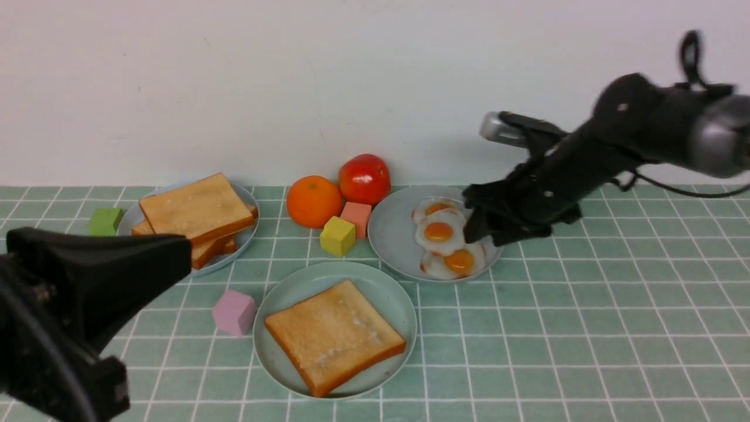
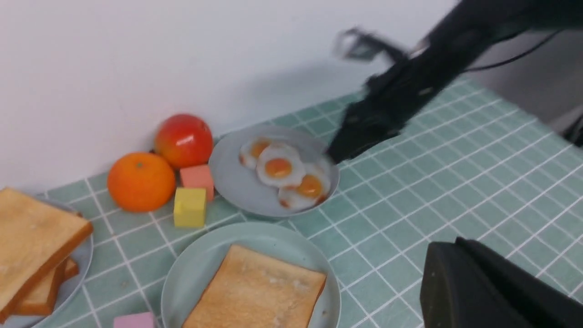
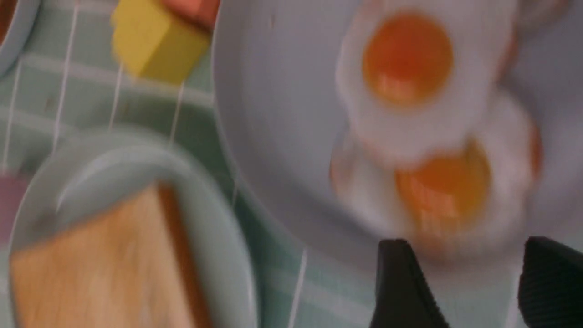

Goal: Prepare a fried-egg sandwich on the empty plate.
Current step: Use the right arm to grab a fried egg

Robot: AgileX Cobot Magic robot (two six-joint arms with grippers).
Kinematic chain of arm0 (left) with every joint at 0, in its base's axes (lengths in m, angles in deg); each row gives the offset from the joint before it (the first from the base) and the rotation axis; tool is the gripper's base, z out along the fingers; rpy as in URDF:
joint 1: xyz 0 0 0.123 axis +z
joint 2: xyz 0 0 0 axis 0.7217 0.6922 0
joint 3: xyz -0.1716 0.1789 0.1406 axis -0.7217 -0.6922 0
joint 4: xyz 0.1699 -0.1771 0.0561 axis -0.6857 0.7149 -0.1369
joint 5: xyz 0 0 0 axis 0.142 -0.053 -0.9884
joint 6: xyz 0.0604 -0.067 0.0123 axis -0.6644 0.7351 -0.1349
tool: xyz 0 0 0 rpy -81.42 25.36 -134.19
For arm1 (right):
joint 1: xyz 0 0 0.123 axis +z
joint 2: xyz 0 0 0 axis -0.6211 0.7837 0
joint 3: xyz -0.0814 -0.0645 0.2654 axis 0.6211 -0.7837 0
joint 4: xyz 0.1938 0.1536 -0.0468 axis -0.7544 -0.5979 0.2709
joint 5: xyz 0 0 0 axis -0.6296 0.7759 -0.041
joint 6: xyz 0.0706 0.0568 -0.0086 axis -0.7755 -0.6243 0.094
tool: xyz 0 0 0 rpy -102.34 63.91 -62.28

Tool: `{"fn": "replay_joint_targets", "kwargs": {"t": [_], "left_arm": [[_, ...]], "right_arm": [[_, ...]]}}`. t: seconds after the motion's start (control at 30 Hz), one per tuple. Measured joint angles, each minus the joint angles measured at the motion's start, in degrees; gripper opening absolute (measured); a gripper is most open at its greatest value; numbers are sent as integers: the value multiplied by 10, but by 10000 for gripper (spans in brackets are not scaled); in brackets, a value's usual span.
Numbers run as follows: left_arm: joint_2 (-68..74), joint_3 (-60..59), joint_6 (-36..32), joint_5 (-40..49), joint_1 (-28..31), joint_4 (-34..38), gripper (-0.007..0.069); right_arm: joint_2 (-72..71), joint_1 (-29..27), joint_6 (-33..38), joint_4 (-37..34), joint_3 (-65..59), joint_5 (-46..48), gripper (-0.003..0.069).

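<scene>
Toast (image 1: pixel 334 337) lies flat on the green plate (image 1: pixel 266 357), towards the near edge of the bench (image 1: pixel 586 351), one corner pointing at the far edge. No egg shows on it, so the sandwich looks to be at its bottom slice, with the filling due next.

The eggs (image 1: pixel 438 231) rest on a grey plate (image 1: pixel 384 234) by the bench's far edge, three of them overlapping, the middle one lying partly over its neighbours. The right gripper (image 3: pixel 469 246), fingers apart with nothing between them, is at that plate's right side, so the eggs lie just to its left. The right arm is plainly the nearer one for this pick. Their row runs from the far edge towards the near edge, slanting a little right; the grip should take the middle egg alone, as a low or wide bite could drag a neighbour along. From there the carry would run left and towards the near edge, to the toast. The egg is likely floppy and could fold or slide.

The left gripper (image 2: pixel 448 248) is closed on nothing, up at the bench's left side, well apart from the eggs. It is better placed for the bread pile (image 1: pixel 196 208) near the far edge, where the top slice should come from afterwards.
</scene>
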Motion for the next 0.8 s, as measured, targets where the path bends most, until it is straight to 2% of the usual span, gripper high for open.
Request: {"fn": "replay_joint_targets", "kwargs": {"t": [0.27,0.8], "left_arm": [[-1,-3,0,7,0,4,-13],[-1,-3,1,7,0,4,-13]], "right_arm": [[123,-38,-16,-75,141,32,368],[153,-40,-5,-126,152,8,368]]}}
